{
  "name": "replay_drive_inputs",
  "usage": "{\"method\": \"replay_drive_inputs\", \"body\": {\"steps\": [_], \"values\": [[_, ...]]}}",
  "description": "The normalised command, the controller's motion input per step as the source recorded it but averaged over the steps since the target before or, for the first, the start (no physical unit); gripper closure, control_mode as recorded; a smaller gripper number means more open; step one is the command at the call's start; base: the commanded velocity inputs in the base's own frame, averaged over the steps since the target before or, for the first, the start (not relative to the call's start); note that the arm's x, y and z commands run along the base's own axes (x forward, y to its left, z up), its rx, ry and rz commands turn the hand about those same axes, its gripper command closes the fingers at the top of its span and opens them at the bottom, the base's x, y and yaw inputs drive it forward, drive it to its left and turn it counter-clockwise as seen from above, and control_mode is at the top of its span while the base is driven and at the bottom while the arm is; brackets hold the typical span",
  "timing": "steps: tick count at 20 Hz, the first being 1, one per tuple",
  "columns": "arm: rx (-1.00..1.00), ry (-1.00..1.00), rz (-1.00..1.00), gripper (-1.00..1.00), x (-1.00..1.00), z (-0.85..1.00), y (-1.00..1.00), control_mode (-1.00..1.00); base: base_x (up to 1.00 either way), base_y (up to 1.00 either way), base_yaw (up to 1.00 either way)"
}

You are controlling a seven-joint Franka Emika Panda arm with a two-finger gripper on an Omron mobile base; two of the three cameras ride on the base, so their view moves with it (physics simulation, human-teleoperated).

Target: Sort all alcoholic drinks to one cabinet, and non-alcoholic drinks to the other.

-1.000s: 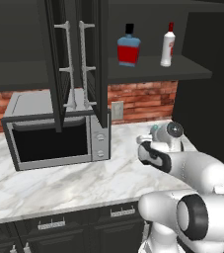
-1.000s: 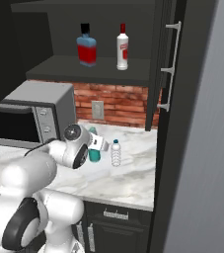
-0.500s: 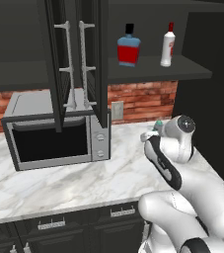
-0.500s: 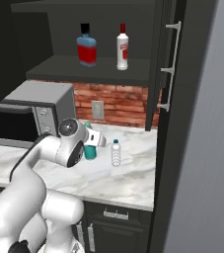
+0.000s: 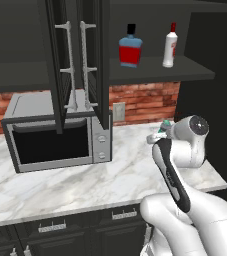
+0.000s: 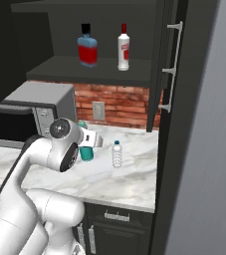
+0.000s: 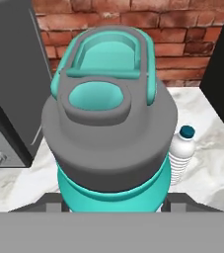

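Observation:
My gripper [image 7: 111, 200] is shut on the tall teal bottle [image 7: 108, 133] with the grey cap, its dark fingers [image 7: 49, 200] pressed on both sides. That teal bottle [image 6: 86, 153] is held upright just off the marble counter, half hidden behind my gripper [image 6: 92, 142]. The teal bottle's top [image 5: 165, 125] peeks out beside my gripper [image 5: 160, 134]. The small clear water bottle [image 6: 116, 154] stands just right of it, also seen as the water bottle [image 7: 182, 150]. The squat blue bottle [image 5: 130, 47] and slim white bottle [image 5: 170, 46] stand on the right cabinet's shelf [image 5: 155, 71].
The left cabinet's doors [image 5: 77, 65] hang open above the microwave [image 5: 55, 135]. The right cabinet's door [image 6: 171, 64] stands open at the counter's right end. A brick wall with an outlet [image 6: 98, 110] backs the marble counter [image 6: 129, 179].
The arm's elbow has swung up and over while the hand stayed at the teal bottle, rising a little. The teal bottle has moved with the hand; the other bottles have not shifted.

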Motion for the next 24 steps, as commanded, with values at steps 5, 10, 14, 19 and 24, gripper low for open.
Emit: {"method": "replay_drive_inputs", "body": {"steps": [5,10,14,19,24], "values": [[-0.01,0.0,0.0,1.0,-0.28,0.44,0.0,-1.0,0.0,0.0,0.0],[0.0,0.0,0.0,1.0,-0.23,0.48,0.0,-1.0,0.0,0.0,0.0],[0.0,0.0,0.0,1.0,-0.26,0.48,0.0,-1.0,0.0,0.0,0.0],[0.0,0.0,0.0,1.0,-0.27,0.43,0.0,-1.0,0.0,0.0,0.0],[0.0,-0.01,0.0,1.0,-0.26,0.4,0.04,-1.0,0.0,0.0,0.0]]}}
